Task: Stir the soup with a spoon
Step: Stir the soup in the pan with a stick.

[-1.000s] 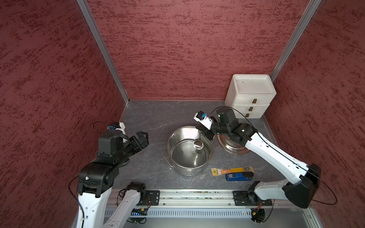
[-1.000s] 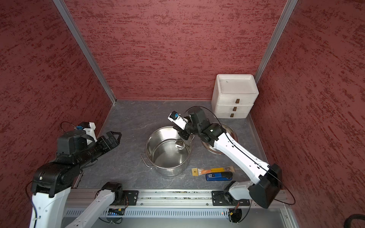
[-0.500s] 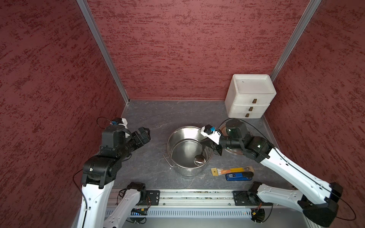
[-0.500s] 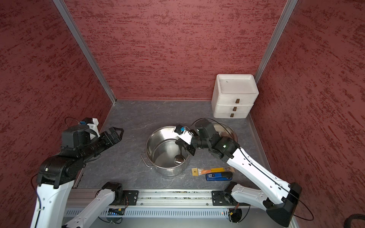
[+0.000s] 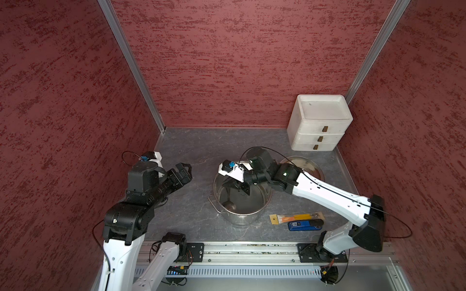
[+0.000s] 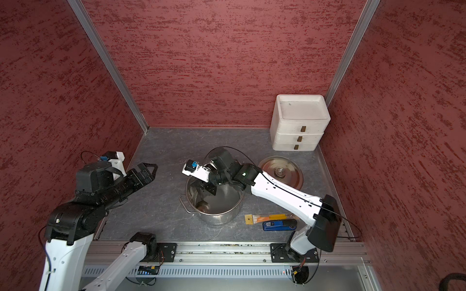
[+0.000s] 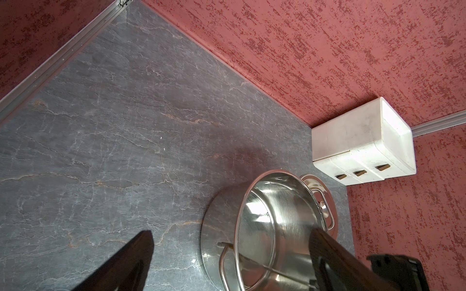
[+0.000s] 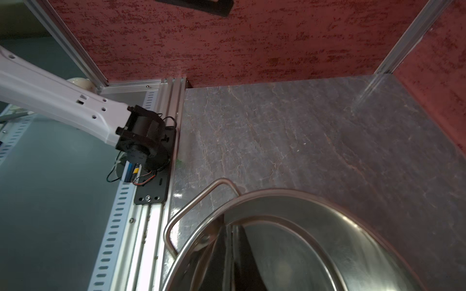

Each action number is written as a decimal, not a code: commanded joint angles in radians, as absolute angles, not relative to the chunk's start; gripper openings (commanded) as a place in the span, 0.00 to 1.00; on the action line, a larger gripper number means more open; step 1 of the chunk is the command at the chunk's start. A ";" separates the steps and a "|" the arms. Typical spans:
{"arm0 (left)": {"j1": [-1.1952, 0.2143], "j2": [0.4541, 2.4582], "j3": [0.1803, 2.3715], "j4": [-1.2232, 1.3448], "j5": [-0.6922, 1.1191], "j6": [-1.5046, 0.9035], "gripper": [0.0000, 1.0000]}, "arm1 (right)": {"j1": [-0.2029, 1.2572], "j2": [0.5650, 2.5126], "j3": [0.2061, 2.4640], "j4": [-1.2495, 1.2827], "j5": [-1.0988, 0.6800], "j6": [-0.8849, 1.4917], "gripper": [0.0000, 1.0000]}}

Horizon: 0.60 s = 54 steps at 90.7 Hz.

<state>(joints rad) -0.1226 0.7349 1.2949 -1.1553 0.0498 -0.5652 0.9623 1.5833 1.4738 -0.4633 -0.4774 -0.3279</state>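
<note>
**Right claw works the spoon inside the pot.** My right claw (image 5: pixel 244 189) reaches down into the stainless stockpot (image 5: pixel 242 219), pinched tight on the thin dark handle of the spoon (image 5: pixel 230 205).

Most of that handle is lost in both top views. It merges with my black fingers and the pot's shadowed wall, so only the small round bowl shows clearly. In the right wrist view my fingers (image 8: pixel 247 262) are narrow dark shapes at the bottom centre, with no clear sliver of handle between them. The spoon's bowl is a blur among reflections there, and the frame edge cuts off the pot. The pot looks empty, because its inside shows as bare metal in the top views.

The spoon's long axis slants steeply. The grip end is up in the claw and the bowl end is down near the pot floor. The bowl sits below the claw, offset toward the front rail and toward my left arm's side.

My left claw (image 5: pixel 187 171) hangs spread wide above the counter (image 5: pixel 196 148), well apart from the right claw. The pot lies ahead of it. In the left wrist view one finger (image 7: pixel 121 264) shows only as a dark wedge.

Behind the right claw, my forearm partly hides the pot lid (image 5: pixel 309 163). The white drawer unit (image 5: pixel 319 126) stands beyond it. Railward of the claw, just outside the pot, lie an orange-and-yellow packaged tool (image 5: pixel 296 218) and a blue-and-black gadget (image 5: pixel 303 225).
</note>
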 commanded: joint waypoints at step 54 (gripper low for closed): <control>-0.118 0.707 1.321 -1.205 0.013 -0.547 1.00 | 0.710 1.498 1.445 -0.532 -0.350 -0.396 0.00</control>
<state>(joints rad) -0.1226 0.7002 1.3003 -1.2125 0.0200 -0.5674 0.7319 1.6176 1.5032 -0.4919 -0.3809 -0.3870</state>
